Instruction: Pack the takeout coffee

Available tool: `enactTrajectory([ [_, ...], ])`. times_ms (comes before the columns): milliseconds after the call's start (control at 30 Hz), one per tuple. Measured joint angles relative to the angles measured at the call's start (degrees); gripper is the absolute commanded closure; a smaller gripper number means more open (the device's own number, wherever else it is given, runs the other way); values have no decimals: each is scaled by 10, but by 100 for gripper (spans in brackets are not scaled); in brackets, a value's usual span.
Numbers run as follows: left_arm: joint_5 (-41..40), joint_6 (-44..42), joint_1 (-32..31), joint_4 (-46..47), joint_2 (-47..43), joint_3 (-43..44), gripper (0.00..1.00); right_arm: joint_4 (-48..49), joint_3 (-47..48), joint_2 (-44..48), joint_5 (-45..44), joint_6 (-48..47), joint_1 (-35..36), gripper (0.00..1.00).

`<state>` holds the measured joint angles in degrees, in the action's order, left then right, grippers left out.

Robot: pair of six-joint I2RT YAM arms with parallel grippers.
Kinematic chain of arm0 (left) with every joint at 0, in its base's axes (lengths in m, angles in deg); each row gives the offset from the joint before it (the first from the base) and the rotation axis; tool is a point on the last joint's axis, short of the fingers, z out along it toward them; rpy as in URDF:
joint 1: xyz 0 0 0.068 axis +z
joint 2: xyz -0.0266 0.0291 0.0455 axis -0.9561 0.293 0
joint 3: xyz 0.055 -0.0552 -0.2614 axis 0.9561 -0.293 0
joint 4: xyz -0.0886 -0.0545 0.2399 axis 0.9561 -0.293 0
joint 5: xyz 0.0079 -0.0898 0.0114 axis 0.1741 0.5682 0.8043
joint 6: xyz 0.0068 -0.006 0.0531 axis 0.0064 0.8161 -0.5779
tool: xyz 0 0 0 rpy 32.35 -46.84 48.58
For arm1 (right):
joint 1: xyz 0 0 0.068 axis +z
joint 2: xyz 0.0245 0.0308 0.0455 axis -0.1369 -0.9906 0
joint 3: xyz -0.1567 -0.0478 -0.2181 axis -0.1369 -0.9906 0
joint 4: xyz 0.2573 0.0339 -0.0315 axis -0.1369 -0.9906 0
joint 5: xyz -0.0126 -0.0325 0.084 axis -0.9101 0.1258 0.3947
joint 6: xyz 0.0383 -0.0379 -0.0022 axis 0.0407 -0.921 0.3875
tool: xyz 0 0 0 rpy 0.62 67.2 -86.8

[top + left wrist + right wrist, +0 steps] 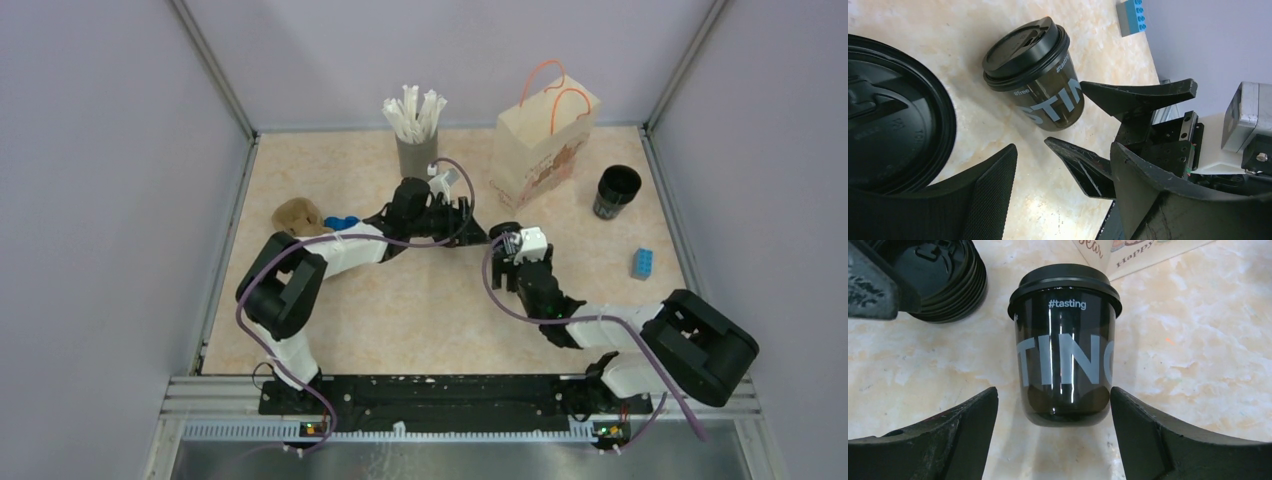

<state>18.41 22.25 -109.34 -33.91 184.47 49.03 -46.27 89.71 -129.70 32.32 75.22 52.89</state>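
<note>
Tabletop (1198, 340): cup (1064, 345) print legible from wrist views.

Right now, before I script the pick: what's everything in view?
lidded cup: 1, black with pale print, table centre, upright
open cup: 1, black, far right
lids: 1 stack, black, beside the lidded cup
straw holder: 1, grey, holds white straws, far centre
paper bag: 1, tan with orange handles, right of the straw holder
brick: 1, blue, right edge
brown lump: 1, left side, cannot identify
blue item: 1, small, beside the lump
table: 1, beige marbled
left gripper: open, by the lids
right gripper: open, straddling the lidded cup, not touching
</note>
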Motion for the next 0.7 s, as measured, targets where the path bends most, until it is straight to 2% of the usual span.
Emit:
enactTrajectory([
  [367,-17,-14,39,-39,-44,-18,27,-276,199,-19,7,47,-28,17],
  [533,-18,-14,63,-41,-69,-44,27,-372,241,-26,62,47,-74,17],
  [700,-19,-13,76,-40,-82,-64,27,-473,334,-85,127,27,-99,17],
])
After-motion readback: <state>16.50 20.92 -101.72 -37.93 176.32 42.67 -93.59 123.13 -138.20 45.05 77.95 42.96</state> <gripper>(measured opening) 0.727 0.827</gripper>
